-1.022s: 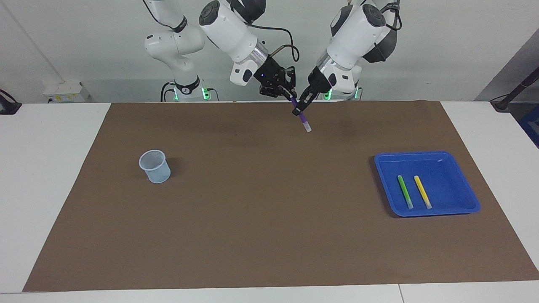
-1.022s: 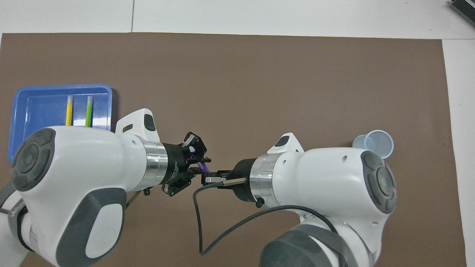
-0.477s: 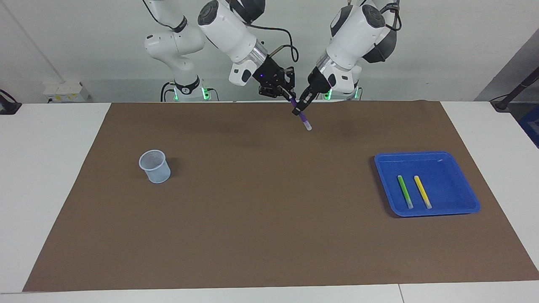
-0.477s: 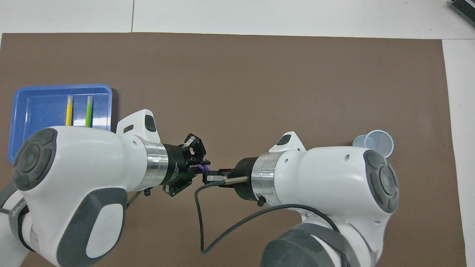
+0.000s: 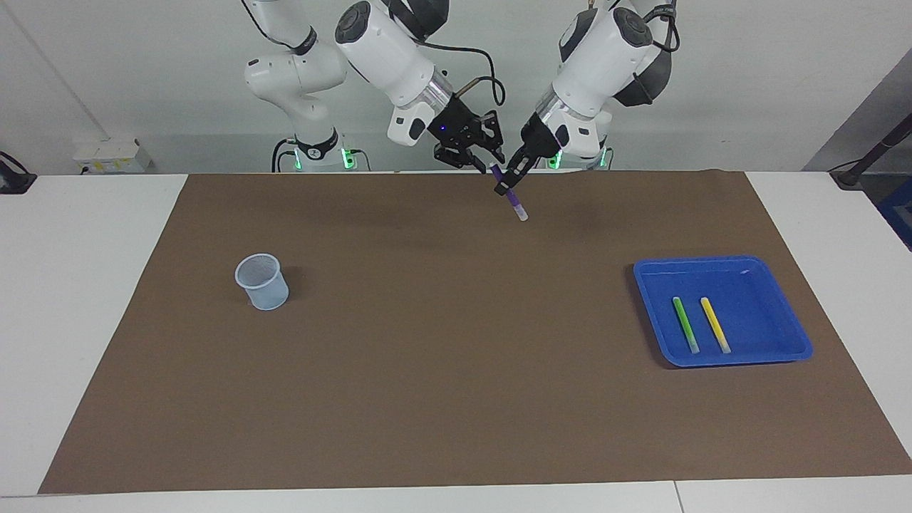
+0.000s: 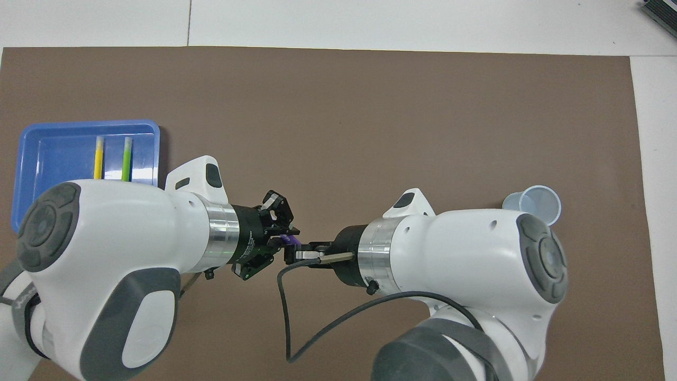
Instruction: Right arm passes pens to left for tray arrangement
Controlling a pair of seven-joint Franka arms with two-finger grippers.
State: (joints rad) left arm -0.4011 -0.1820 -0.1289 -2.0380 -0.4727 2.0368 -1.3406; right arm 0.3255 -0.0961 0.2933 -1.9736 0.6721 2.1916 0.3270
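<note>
From the facing view, I have both arms meeting up in the air over the robots' own edge of the brown mat (image 5: 456, 335) that covers the table (image 5: 85, 285). My left gripper (image 5: 510, 184) has its fingers pinching the purple pen (image 5: 514, 201), which hangs tilted with its pale tip pointing down toward the mat. My right gripper (image 5: 484, 146) sits just beside the pen's upper end, its fingers spread apart and no longer pressing the pen. The blue tray (image 5: 776, 285) lies toward the left arm's end of the table, with the green pen (image 5: 685, 325) and the yellow pen (image 5: 714, 325) lying side by side in it, close but apart. A pale mesh cup (image 5: 262, 282) stands upright toward the right arm's end.

From the overhead view, the two wrists face each other, left gripper (image 6: 288, 238) and right gripper (image 6: 294, 254) nearly touching, with a short stretch of purple pen (image 6: 289, 239) showing between them. I cannot tell the fingers' spacing here. The tray (image 6: 31, 143) holds the yellow pen (image 6: 98, 157) and green pen (image 6: 127, 159); the left arm covers their lower ends. The cup (image 6: 534, 203) peeks out beside the right arm.
</note>
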